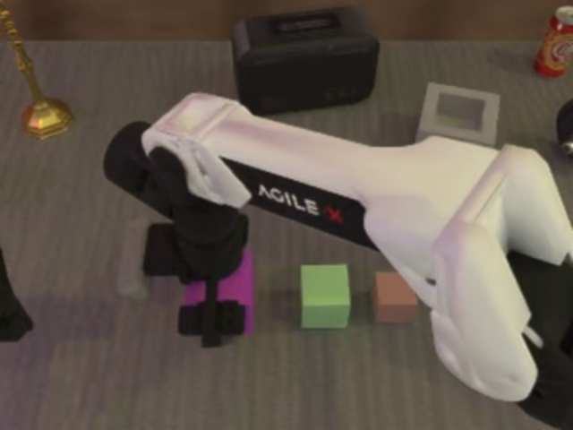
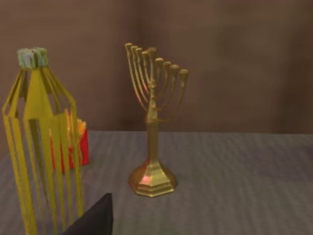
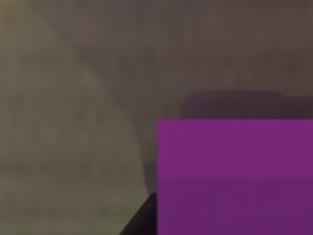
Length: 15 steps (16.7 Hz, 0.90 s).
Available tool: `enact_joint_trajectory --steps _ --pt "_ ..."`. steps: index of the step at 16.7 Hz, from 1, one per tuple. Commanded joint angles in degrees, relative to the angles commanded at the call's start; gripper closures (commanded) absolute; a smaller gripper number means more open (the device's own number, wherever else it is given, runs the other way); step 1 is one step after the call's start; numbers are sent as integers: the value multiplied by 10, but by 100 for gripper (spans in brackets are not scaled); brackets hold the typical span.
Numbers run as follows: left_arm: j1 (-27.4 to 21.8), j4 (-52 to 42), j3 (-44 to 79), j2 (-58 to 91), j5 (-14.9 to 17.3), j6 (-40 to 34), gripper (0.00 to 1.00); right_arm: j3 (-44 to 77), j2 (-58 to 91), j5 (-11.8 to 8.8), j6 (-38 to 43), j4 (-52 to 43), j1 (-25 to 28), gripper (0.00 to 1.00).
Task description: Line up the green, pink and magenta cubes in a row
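Three plain, flat-shaded solid cubes sit in a row on the grey woven-looking table: the magenta cube, the largest, at the left end; the light green cube, mid-sized, in the middle; and the salmon-pink cube, the smallest, at the right end, close beside the green one. All three rest flat with sharp edges and matte faces. The right arm, a glossy white shell with black joints, reaches across from the top view's right, and the right gripper hangs over the left part of the magenta cube; its black fingers seem to sit against the cube, though whether they clamp it or stand apart cannot be told. In the right wrist view the magenta cube fills the near corner. The left gripper is parked at the table's left edge. Behind stand a brass candlestick, a black box, a hollow grey square block and a red can
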Motion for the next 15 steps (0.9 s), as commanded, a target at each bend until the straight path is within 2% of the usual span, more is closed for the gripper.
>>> enact_joint_trajectory --steps 12,15 --pt "0 0 0 0 0 0 0 0 0 0 0 0 0 2" --pt "0 0 0 0 0 0 0 0 0 0 0 0 0 0"
